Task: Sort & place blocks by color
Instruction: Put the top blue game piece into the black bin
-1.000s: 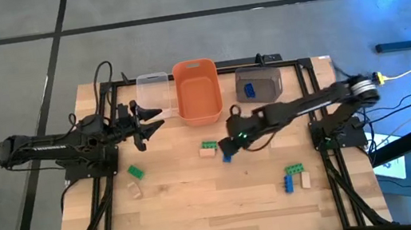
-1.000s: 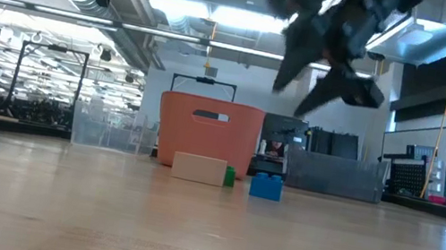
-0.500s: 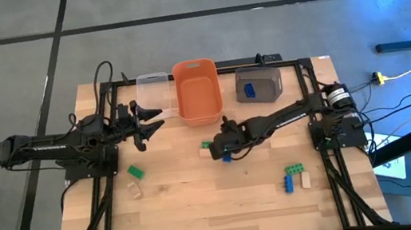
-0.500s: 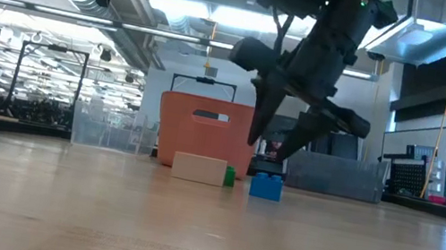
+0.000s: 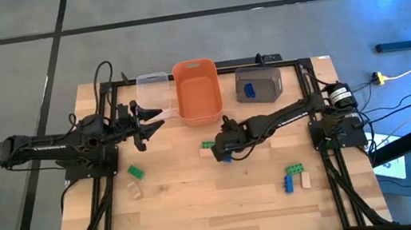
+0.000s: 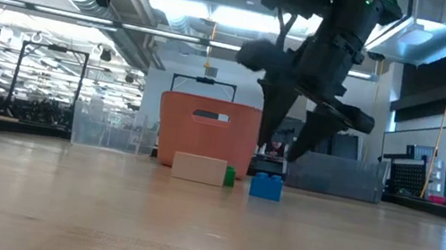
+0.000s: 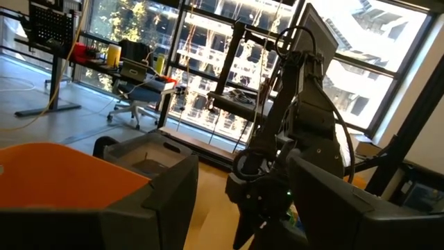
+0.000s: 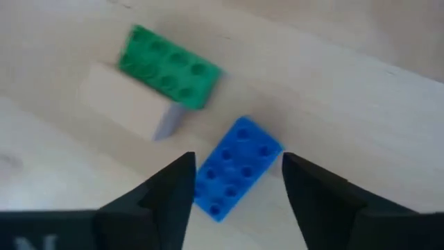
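Note:
My right gripper (image 5: 224, 151) (image 8: 237, 167) hangs open just above a blue block (image 5: 228, 158) (image 8: 235, 177) near the table's middle. Its fingers stand on either side of the block's long sides without touching it. In the low view the fingertips (image 6: 266, 149) are still above the block (image 6: 266, 186). Beside the blue block a green block (image 8: 170, 66) lies against a tan one (image 8: 125, 104). Further blocks lie at the left: green (image 5: 135, 171), tan (image 5: 133, 190). At the right lie green (image 5: 294, 169), blue (image 5: 288, 183) and tan (image 5: 306, 180). My left gripper (image 5: 156, 116) waits open, raised beside the clear bin.
Three bins stand along the far edge: clear (image 5: 153, 88), orange (image 5: 197, 92), and grey (image 5: 258, 83) with a blue block (image 5: 249, 89) inside. Bare wood lies along the near edge of the table (image 5: 219, 210).
My right gripper has reached toward the table's left and come down over the blue block, then nearly stopped there. The blocks have stayed where they were.

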